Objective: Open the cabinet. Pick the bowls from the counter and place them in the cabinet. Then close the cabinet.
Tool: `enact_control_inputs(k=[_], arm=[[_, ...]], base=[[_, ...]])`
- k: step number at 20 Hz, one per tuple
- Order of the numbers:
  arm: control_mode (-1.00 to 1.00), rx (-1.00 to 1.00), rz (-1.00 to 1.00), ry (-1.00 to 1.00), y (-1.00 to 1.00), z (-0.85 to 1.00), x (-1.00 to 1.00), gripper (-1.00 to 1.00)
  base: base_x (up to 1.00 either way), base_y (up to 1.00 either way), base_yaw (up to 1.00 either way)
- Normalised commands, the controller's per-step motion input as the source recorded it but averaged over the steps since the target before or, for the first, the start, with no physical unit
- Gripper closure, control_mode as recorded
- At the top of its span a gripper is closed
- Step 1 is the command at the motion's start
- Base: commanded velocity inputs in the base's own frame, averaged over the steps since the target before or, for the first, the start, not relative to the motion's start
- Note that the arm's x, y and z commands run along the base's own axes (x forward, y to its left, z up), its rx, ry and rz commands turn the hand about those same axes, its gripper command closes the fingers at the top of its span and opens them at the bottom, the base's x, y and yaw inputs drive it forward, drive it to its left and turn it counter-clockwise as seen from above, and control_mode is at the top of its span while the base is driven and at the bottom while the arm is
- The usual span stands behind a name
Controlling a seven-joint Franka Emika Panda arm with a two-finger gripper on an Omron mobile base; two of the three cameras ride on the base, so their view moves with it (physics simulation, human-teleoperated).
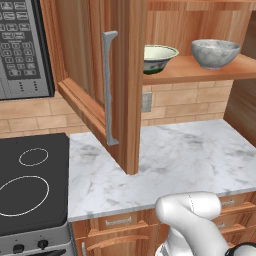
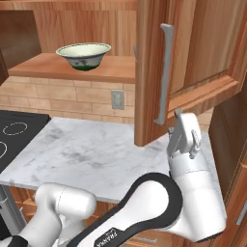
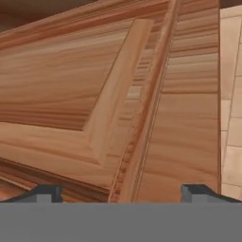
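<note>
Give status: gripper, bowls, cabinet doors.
Gripper open, empty, up close behind one swung-out cabinet door, near its handle. Both bowls on the cabinet shelf: green one, grey speckled one. Doors not yet closed. Nothing in the way.

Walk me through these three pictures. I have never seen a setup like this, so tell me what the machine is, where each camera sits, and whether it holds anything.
This is a rendered kitchen with a white robot arm on a driving base. Two cameras ride on the base, behind the arm to its left and right; a third sits on the hand and looks along the gripper.

The wooden cabinet is open, its two doors swung out over the marble counter. On its shelf stand two bowls: a cream-green bowl and a grey speckled bowl.

The gripper is open and holds nothing. The hand view faces one door's raised wood panel close up. A black stove top and a microwave are at the left.
</note>
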Motion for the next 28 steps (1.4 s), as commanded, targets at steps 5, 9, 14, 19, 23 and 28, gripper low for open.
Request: enact_control_inputs(k=[5, 9, 14, 19, 23, 28], arm=[[-1.0, -0.14, -0.05, 0.12, 0.31, 0.12, 0.3, -1.0], [-1.0, -0.18, -0.05, 0.07, 0.49, 0.02, 0.43, -1.0], [-1.0, -0.1, 0.0, -0.03, 0.43, -0.04, 0.75, -1.0], [-1.0, 0.17, 0.19, -0.22, 0.28, -0.37, 0.99, -1.0], [-1.0, 0.21, 0.18, -0.28, 0.27, -0.12, 1.0, -1.0], [-1.0, 0.09, 0.06, -0.16, 0.16, 0.2, 0.98, -1.0]], base=[[0.0, 0.0, 0.0], [0.0, 0.0, 0.0], [0.0, 0.0, 0.0], [0.0, 0.0, 0.0], [0.0, 0.0, 0.0], [0.0, 0.0, 0.0]])
